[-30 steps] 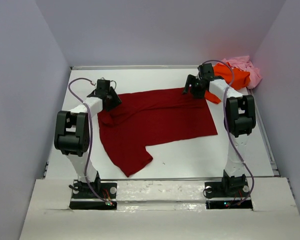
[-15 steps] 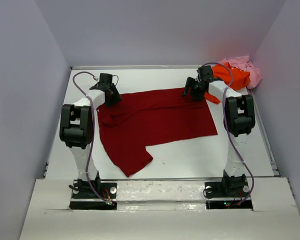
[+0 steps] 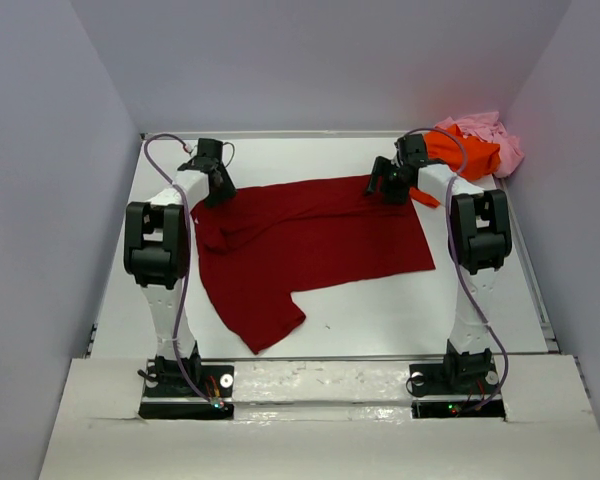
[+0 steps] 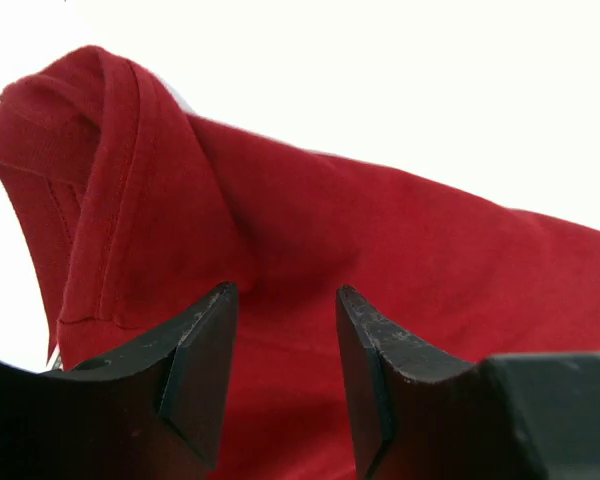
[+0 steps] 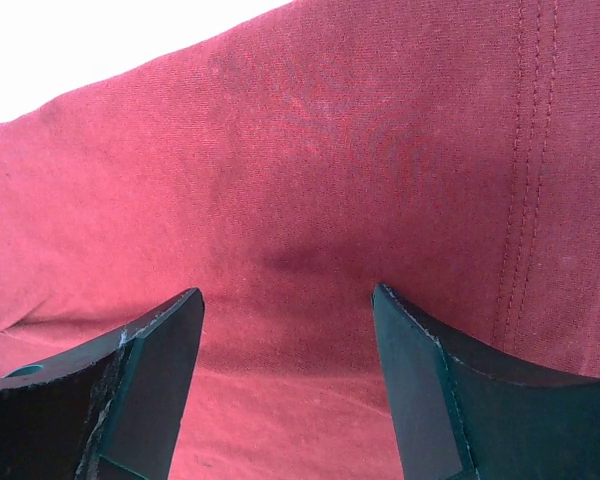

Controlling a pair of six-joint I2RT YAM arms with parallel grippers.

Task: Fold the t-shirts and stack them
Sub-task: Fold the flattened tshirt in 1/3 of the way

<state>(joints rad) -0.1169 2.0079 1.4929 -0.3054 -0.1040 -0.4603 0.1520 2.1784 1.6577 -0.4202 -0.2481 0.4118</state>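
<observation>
the red shirt [image 3: 310, 240] lies spread out in the middle of the table [image 3: 380, 320]. one sleeve sticks out at 7 o'clock. the left gripper [image 3: 218, 192] is over the shirt's 10 o'clock corner and the right gripper [image 3: 383, 186] is over its 1 o'clock corner. both have their fingers apart and hold nothing. the cloth is close under them.

i think the step is to grab the far edge and fold it toward 6 o'clock. to do it well, each gripper should go down into the cloth and pinch near the edge. then both should lift and pull together, so the shirt does not twist.

the left corner is bunched into a thick roll with a stitched hem, so it may slip. the right side is flat and smooth. the cloth is a soft, floppy knit.

the orange shirt [image 3: 472, 155] and pink shirt [image 3: 498, 135] sit crumpled together at the table's 1 o'clock corner.
</observation>
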